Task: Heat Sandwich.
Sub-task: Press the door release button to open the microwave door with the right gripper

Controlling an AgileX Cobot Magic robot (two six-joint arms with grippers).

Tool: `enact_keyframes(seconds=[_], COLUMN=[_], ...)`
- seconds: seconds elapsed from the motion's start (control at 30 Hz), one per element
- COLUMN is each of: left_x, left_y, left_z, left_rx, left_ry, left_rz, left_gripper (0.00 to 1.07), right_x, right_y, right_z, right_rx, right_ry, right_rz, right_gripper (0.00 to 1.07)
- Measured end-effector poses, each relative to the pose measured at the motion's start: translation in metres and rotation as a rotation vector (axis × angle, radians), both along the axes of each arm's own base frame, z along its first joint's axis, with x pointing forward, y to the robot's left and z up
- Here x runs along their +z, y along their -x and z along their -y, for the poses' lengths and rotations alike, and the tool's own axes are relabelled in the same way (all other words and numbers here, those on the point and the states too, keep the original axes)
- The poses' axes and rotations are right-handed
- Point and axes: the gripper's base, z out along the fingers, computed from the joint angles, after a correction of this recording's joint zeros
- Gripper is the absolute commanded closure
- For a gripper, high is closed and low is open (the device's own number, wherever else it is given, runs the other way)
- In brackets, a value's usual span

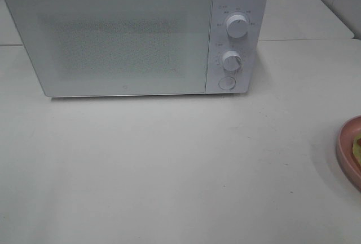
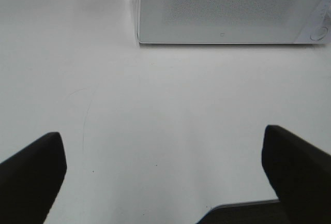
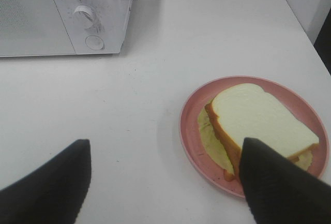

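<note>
- The left end effector (image 2: 163, 133) hung released over the tabletop (image 2: 155, 94), facing the microwave (image 2: 227, 12).
- The right end effector (image 3: 165, 144) was spread wide, gripping nothing.
- The sandwich (image 3: 258, 115), white bread with tan crust and pale yellow-green filling, lay flat on a pink plate (image 3: 189, 131) well right of the microwave. Its long axis slanted across the plate, one end hidden behind a finger (image 3: 279, 182).

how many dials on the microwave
2, both on the control panel at the right of the microwave: upper dial, lower dial under it, then a round button below.
</note>
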Motion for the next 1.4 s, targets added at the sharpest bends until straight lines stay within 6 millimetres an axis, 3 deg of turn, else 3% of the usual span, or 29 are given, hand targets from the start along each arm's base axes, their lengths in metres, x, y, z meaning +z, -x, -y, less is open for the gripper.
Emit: enact_keyframes(seconds=[0.73,1.23,1.4], left_x=[0.000,0.000,0.000], left_y=[0.000,0.000,0.000], left_z=[0.000,0.000,0.000], left_rx=[0.000,0.000,0.000], left_ry=[0.000,0.000,0.000], left_rz=[0.000,0.000,0.000], left_gripper=[0.10,0.10,0.10], right_x=[0.006,0.025,0.021], right_y=[-0.002,-0.063,-0.083], right_z=[0.000,0.000,0.000], right_rx=[-0.003,-0.015,-0.019], right_ry=[-0.006,-0.018,-0.019], right_rz=[0.027,0.055,0.030], right_gripper=[0.28,0.28,0.29])
